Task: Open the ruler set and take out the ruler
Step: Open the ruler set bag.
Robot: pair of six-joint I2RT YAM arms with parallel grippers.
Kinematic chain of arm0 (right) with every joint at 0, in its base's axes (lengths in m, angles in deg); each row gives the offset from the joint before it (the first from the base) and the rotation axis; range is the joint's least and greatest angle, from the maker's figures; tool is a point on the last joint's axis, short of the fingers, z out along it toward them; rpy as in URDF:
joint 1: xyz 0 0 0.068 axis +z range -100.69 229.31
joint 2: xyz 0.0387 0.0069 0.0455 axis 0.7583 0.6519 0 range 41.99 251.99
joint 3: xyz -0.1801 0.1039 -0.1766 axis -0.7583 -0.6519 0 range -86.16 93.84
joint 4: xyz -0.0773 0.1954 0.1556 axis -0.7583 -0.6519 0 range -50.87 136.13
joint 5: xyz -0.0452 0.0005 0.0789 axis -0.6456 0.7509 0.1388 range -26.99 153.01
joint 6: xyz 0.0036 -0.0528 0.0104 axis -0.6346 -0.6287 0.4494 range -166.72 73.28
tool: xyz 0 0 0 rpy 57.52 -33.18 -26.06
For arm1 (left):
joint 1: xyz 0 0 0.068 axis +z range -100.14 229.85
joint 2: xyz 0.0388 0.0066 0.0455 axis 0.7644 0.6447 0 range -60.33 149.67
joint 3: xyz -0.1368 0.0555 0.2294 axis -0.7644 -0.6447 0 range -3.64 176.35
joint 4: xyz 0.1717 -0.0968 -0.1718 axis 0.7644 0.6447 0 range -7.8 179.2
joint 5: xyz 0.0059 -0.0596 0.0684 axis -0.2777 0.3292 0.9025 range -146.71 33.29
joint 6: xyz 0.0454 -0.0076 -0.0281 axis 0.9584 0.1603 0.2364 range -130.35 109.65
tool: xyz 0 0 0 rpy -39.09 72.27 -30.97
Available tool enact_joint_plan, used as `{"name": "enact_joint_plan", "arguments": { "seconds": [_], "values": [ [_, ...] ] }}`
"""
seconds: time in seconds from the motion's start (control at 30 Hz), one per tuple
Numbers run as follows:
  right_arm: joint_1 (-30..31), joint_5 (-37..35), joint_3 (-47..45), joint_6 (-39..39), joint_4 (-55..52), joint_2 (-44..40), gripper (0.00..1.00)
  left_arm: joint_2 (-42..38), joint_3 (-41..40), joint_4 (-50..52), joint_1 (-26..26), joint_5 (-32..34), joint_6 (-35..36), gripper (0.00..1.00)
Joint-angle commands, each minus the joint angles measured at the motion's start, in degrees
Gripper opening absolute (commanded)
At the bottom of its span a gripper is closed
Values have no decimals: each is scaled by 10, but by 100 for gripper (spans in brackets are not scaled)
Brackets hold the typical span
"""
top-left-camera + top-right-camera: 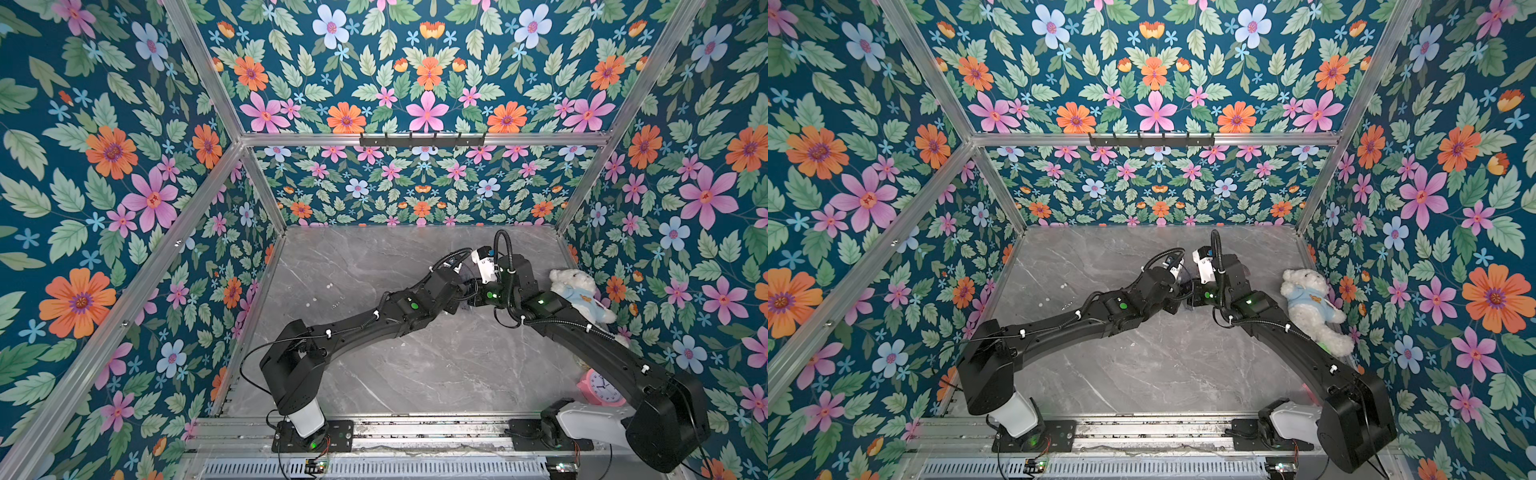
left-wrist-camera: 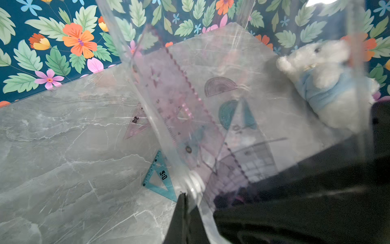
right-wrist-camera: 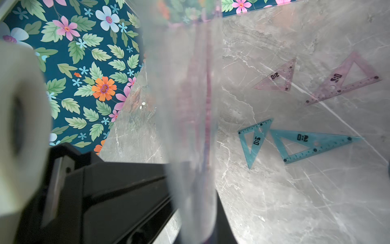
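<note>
The ruler set (image 2: 232,63) is a clear plastic pouch held up above the table between my two arms. A pink ruler (image 2: 179,101) with a wavy edge lies inside it. My left gripper (image 2: 185,196) is shut on the pouch's edge, beside a white snap button (image 2: 194,183). In the right wrist view the pouch (image 3: 181,105) rises blurred out of my right gripper (image 3: 198,221), which is shut on it; the ruler (image 3: 207,84) shows as a pink strip. In both top views the two wrists meet mid-table, left arm (image 1: 440,286) against right arm (image 1: 515,274), and hide the jaws.
Two teal set squares (image 3: 255,139) (image 3: 310,143) and two pink ones (image 3: 276,78) (image 3: 346,80) lie flat on the marble table. Two protractors (image 2: 219,85) (image 2: 228,114) show through the pouch. A white teddy bear (image 1: 579,293) leans at the right wall, a pink alarm clock (image 1: 600,388) nearer the front.
</note>
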Motion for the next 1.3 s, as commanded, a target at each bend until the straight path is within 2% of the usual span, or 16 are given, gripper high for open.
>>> {"name": "enact_joint_plan", "arguments": {
  "seconds": [0.0,0.3,0.63,0.83,1.27],
  "values": [
    [4,42,-2,0,19,-3,0,0,0,-15,2,23,-12,0],
    [4,36,-6,4,23,-6,0,-58,-57,-82,3,9,-22,0],
    [3,38,-11,12,29,-6,0,-129,-122,-173,8,-87,-36,0],
    [3,35,-16,15,28,-10,0,-165,-143,-187,10,-125,-36,0],
    [3,41,-24,29,41,-13,0,-220,-187,-197,10,-130,-42,0]
  ]
}}
